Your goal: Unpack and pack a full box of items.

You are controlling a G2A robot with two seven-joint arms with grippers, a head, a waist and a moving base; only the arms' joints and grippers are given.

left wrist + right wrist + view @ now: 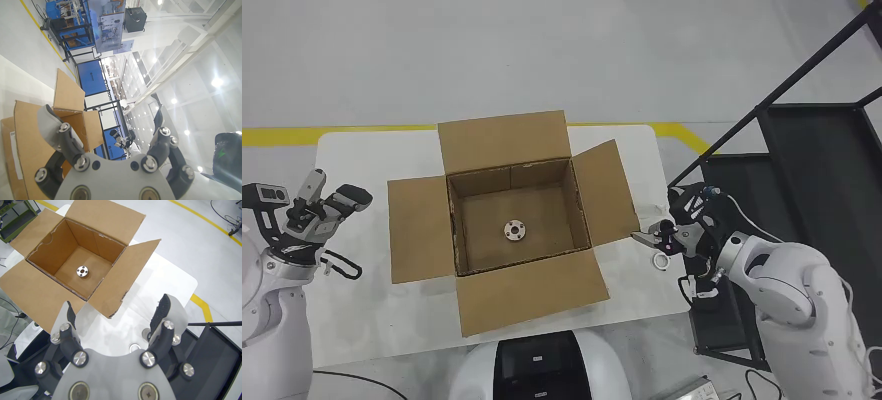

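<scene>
- White worktop (642, 150) on a pale grey floor with a yellow floor line (342, 133) behind it — a dark metal rack (812, 150) stands off the robot's right side.
- A cardboard box (504, 140) sits at the middle of the worktop with all four flaps folded outward and lying low. This keeps the mouth fully open for a reach straight down.
- On the box floor, near its centre, lies a single round metal flange (514, 230) with a centre bore and small holes around it. It lies flat and touches none of the walls.
- The right gripper (116, 303) hangs over the worktop's right edge, just beyond the box's right flap, with its fingers spread wide and nothing between them.
- Close under it on the worktop lie a small ring (661, 262) and a second small metal piece (145, 332), partly hidden by a finger. They look like items set out of the box, though that is a judgement.
- The left gripper (334, 195) is beside the worktop's left edge, well apart from the box. Its fingers are apart and empty, and it is tilted up toward the room rather than at the work, which seems to be a parked pose.
- Judging from the layout, the unpacking is nearly through, with the flange as the last item inside.
- The right arm is nearer and already aimed at the opening, so it is the likelier one to fetch the flange.
- The flange lies flat and deep, so the fingers would need to come straight down clear of the walls.
</scene>
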